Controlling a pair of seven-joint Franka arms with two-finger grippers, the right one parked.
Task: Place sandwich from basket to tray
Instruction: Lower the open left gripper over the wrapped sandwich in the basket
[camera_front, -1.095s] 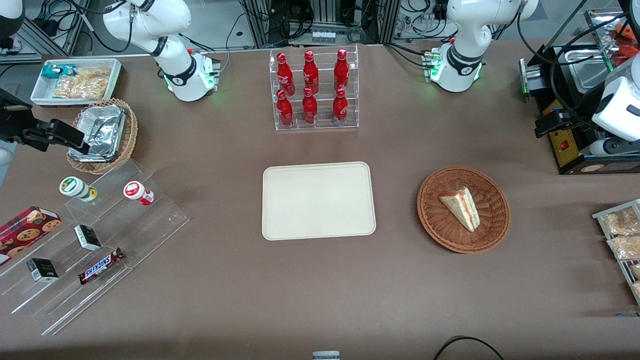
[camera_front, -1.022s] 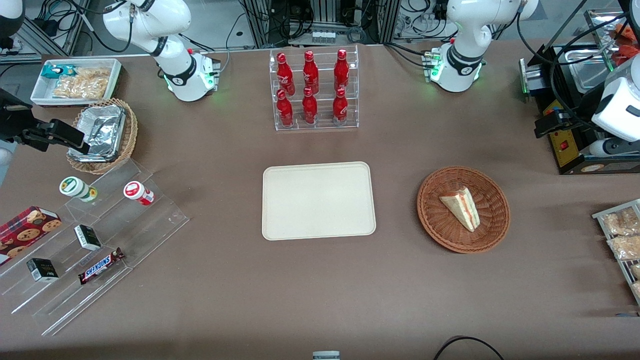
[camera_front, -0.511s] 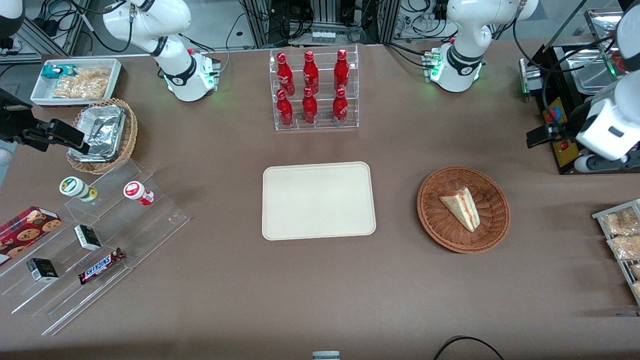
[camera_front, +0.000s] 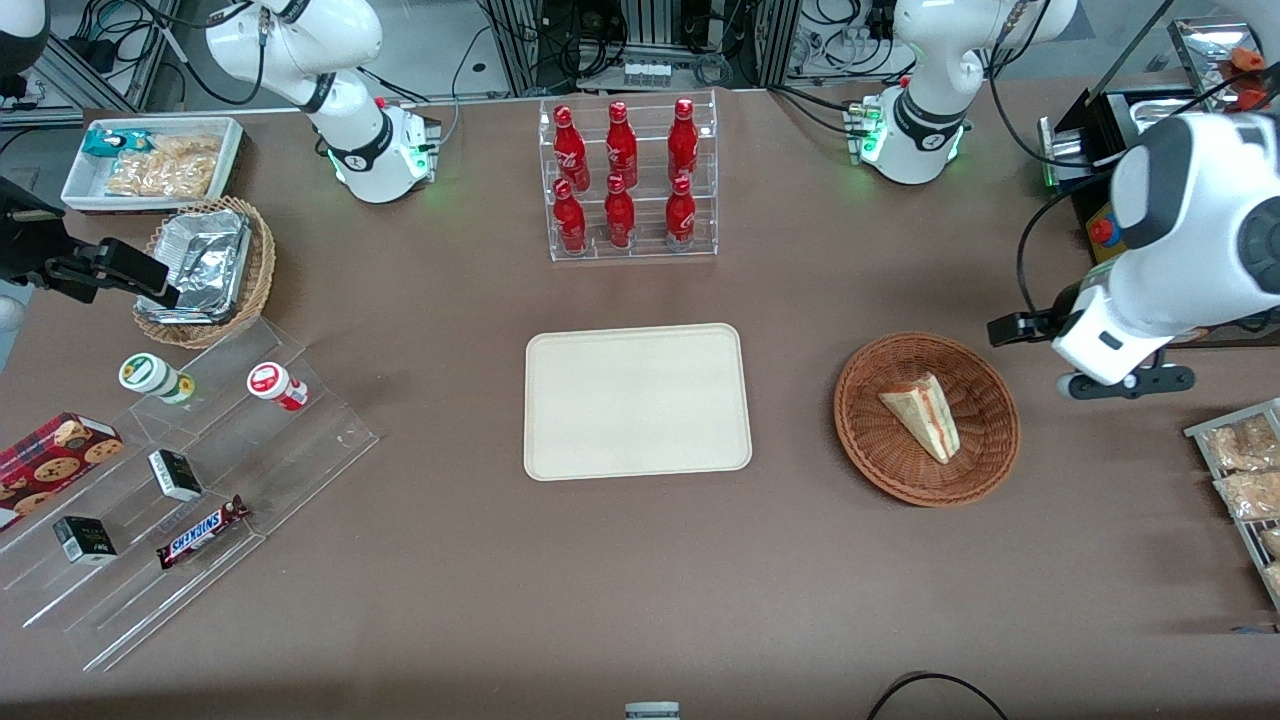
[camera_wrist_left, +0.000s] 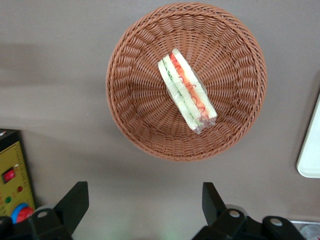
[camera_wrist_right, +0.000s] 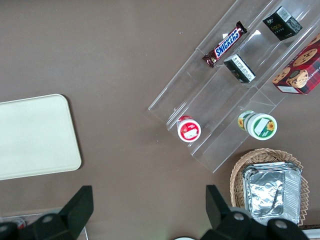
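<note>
Above the surface (camera_front: 900, 600), beside the basket (camera_wrist_left: 127, 120), the tool (camera_wrist_left: 145, 202) hangs open; the sandwich (camera_wrist_left: 186, 90) lies in the basket.

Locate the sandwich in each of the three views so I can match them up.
Front view: the sandwich lies in the basket, toward the working arm's end of the table, beside the tray.
Left wrist view: the sandwich lies mid-basket, away from the open claw high over bare table.
Right wrist view: not in it.
Shared landmark: the tray, seen in the left wrist view and the right wrist view too.
</note>
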